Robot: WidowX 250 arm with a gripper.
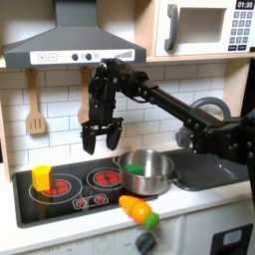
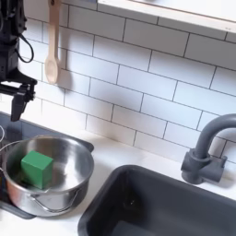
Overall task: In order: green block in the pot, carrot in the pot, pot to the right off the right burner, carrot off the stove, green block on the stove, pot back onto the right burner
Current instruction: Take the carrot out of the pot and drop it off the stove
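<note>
End effector gapes left of shiny pot.

a white tiled wall with dark grout backs the toy kitchen in both exterior views. a grey range hood hangs over the cooktop, a microwave sits in the upper cabinet, and a wooden spatula hangs on the tiles. the counter is white.
</note>
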